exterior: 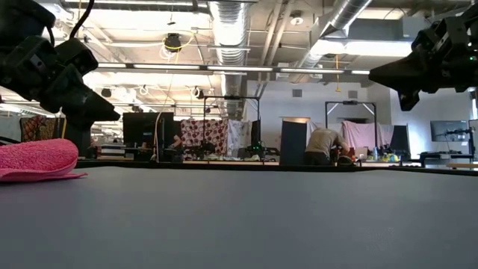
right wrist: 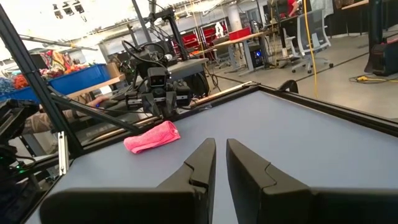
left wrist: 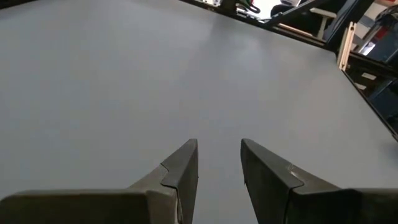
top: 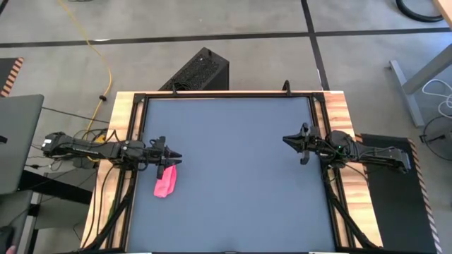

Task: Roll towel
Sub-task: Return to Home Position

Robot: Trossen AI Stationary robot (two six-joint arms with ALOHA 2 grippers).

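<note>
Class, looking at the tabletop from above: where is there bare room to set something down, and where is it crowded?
Bare: the whole table between left gripper and right gripper, plus its far and near strips. Crowded: the left edge, where the towel lies rolled beside the left gripper.

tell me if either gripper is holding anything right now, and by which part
Nothing is held. The left gripper hangs open and empty beside the rolled pinkish-red cloth towel; the right gripper is empty, fingers slightly apart.

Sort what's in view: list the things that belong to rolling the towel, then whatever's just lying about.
Job:
- towel, already rolled, near the table's left edge
- left gripper, empty, beside it
- right gripper, empty, far side

Lying about:
- black box behind the table
- yellow cable on the floor
</note>
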